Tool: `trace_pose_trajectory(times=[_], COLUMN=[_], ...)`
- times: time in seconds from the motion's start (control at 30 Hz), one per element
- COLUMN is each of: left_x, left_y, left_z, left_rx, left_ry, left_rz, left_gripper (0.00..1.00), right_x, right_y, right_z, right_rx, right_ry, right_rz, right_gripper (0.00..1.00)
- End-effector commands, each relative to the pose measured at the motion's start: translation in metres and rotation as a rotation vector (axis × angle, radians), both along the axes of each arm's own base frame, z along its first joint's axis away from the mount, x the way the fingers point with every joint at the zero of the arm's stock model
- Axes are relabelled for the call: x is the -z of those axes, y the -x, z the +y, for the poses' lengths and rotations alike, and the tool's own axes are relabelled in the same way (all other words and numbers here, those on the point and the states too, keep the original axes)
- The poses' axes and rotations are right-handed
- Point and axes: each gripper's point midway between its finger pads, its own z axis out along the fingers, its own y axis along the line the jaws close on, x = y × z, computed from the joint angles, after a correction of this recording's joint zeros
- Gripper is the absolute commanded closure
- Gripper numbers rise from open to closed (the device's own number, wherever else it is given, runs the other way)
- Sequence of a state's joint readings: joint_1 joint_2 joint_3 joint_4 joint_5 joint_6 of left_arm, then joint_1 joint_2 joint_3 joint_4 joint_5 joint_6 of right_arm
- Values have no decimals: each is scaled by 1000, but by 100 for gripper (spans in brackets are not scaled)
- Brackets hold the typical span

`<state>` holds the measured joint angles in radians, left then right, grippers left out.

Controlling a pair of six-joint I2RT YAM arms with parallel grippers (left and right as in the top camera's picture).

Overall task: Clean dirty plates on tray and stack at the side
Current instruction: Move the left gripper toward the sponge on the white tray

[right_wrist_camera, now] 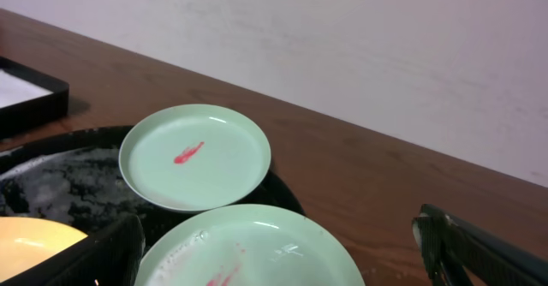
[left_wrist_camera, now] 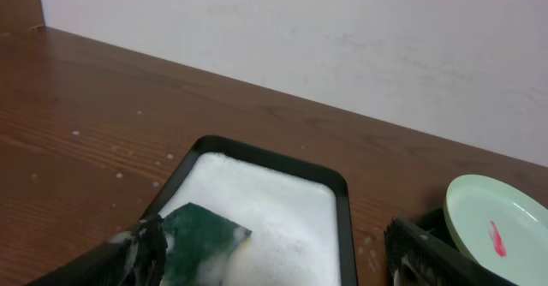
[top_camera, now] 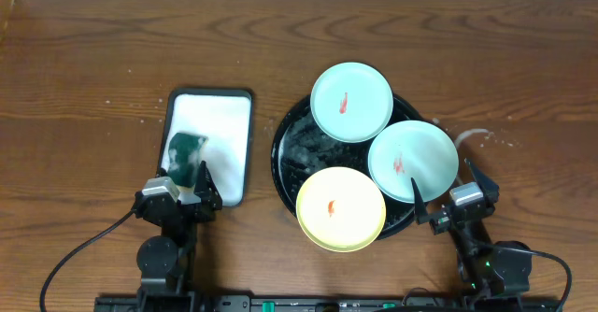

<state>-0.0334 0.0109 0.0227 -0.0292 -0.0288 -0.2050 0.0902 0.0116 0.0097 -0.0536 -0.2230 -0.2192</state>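
- Black tray [top_camera: 278, 158]: right of centre in the overhead frame, on the wooden table [top_camera: 93, 69]. Wet and flecked with foam on its bare left part.
- Three plates on it, each with a small red-orange smear at its middle.
- Upper mint plate [top_camera: 350, 102]: at the tray's top edge, hanging over the rim.
- Right mint plate [top_camera: 413, 160]: at the tray's right edge, also past the rim.
- Yellow plate [top_camera: 341, 208]: at the tray's lower edge, sticking out toward the bottom of the frame.
- Neighbouring plates edge to edge; touching or overlapping, cannot tell.
- White tray [top_camera: 224, 116]: dark-rimmed, left of centre, full of foam. Near the black tray but apart from it.
- Green sponge [top_camera: 187, 151]: in the lower left part of the white tray, lying in the foam.
- Left gripper [top_camera: 184, 183]: at the white tray's lower edge, jaws spread wide, clamped on nothing. Sponge seen between the fingers [left_wrist_camera: 141, 252], close to the frame-left one in the wrist view; contact not clear.
- Right gripper [top_camera: 445, 183]: at the lower right of the black tray, jaws spread wide and holding nothing. Just beside the right mint plate's lower edge.
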Motion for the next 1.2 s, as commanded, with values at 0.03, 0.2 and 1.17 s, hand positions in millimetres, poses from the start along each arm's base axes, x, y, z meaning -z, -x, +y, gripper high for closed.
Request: trace_pose_trajectory(times=[0.03,0.2,1.17], left_x=[17,17,6], left_y=[1,1,-1], left_z=[2,2,-11], left_rx=[-6,-6,65], left_ry=[-12,-12,33], left_rz=[53,53,4], left_gripper=[18,18,18], right_x=[1,1,-10], right_y=[0,0,2], right_z=[1,1,7], right_rx=[0,0,-34], right_ry=[6,6,-63], right_rz=[-3,-2,-25], right_gripper=[1,1,1])
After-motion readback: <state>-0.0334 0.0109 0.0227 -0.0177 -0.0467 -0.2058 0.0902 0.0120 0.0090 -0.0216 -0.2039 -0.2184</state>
